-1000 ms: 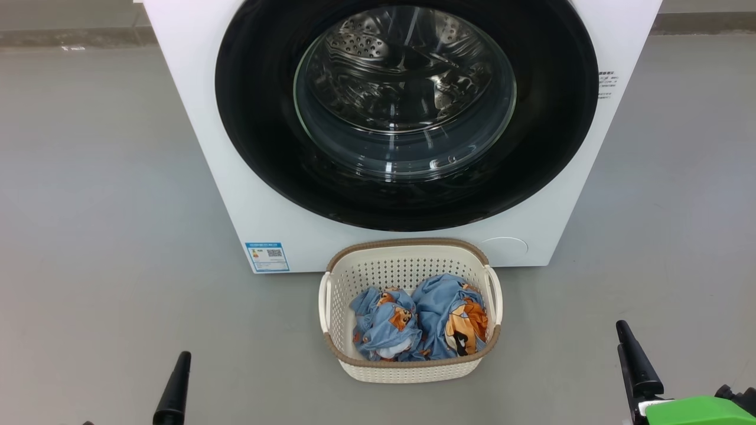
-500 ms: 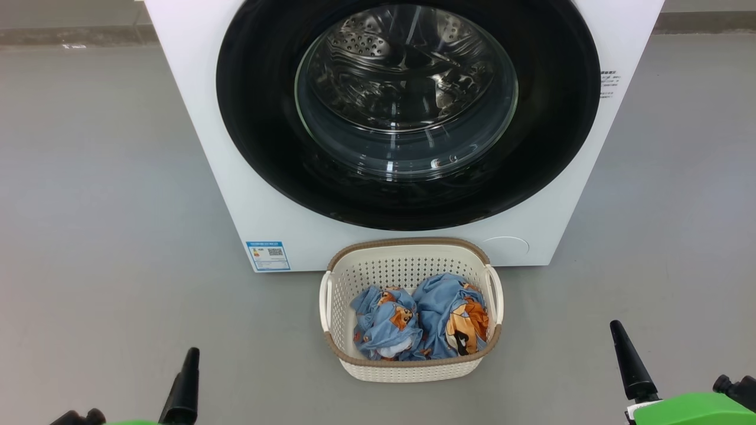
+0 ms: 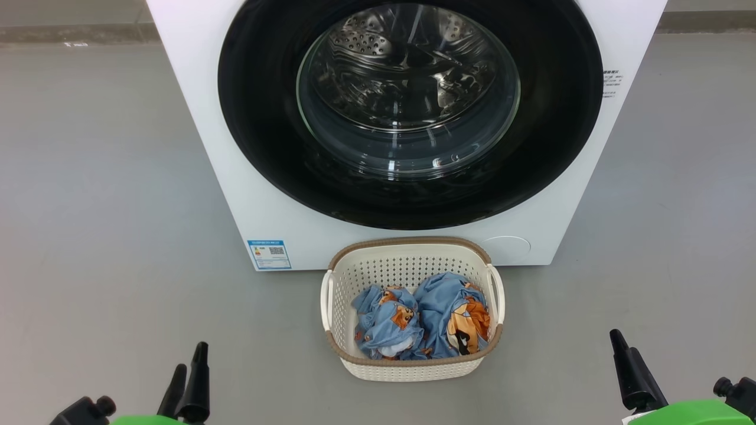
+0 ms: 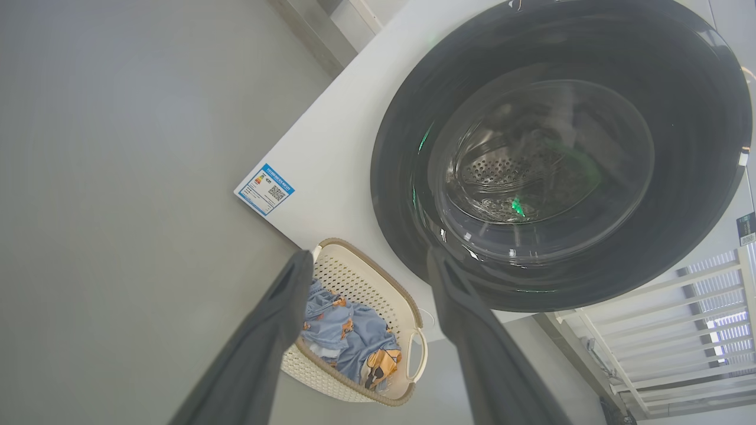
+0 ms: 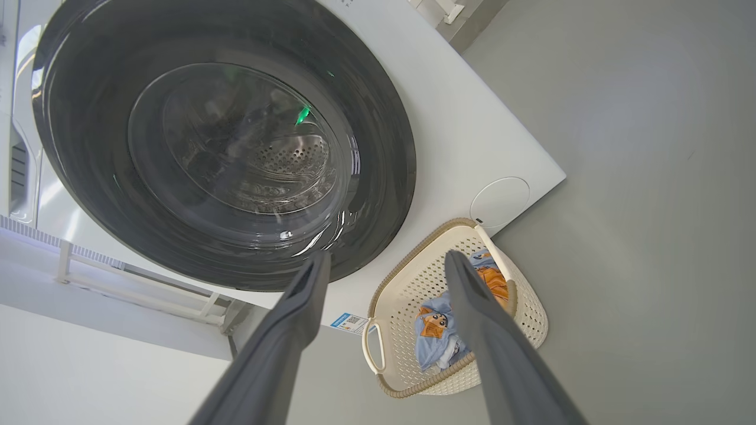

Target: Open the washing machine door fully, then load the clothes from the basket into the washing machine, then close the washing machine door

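Left and right fingers have kept their height; both pairs gape empty.

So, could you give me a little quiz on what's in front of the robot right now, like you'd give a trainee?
1. True or false: the washing machine door is shut.
2. Where are the clothes? A: in the drum. B: in the basket. C: on the floor.
3. Fill in the gap: the left claw and the right claw both stand ___, holding nothing.

Key: 1 true; 2 B; 3 open.
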`<state>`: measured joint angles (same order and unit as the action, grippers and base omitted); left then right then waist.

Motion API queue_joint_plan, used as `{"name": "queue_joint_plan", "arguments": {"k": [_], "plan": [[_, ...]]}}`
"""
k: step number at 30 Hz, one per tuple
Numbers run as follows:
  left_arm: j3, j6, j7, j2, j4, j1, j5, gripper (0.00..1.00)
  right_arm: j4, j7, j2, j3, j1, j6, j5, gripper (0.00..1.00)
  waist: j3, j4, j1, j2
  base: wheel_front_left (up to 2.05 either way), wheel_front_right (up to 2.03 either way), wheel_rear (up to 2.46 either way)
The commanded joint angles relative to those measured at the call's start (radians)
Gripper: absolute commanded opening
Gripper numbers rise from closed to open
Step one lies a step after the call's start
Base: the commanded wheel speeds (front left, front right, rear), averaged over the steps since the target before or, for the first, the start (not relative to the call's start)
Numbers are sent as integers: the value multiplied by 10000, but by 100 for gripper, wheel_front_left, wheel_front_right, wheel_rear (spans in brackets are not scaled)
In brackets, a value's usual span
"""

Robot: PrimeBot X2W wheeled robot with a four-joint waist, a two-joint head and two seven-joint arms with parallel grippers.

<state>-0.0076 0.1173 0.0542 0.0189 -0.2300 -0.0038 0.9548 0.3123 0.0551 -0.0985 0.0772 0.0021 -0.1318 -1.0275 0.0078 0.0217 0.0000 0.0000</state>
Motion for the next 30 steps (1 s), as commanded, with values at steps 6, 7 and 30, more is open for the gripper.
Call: {"name": "queue_joint_plan", "arguments": {"k": [6,7,30], "plan": [[27,4,278,201,438,-121,-927,100,-260,278,-264,-169,-52,6,905,100,-22,39,0,0,0,0,0],[17,9,307,203,455,-115,-1049,100,-261,308,-279,-175,-39,6,1014,100,-26,45,0,0,0,0,0],[-292,17,955,243,831,24,-4032,100,-309,952,-549,-284,176,8,3418,100,-59,108,0,0,0,0,0]]}}
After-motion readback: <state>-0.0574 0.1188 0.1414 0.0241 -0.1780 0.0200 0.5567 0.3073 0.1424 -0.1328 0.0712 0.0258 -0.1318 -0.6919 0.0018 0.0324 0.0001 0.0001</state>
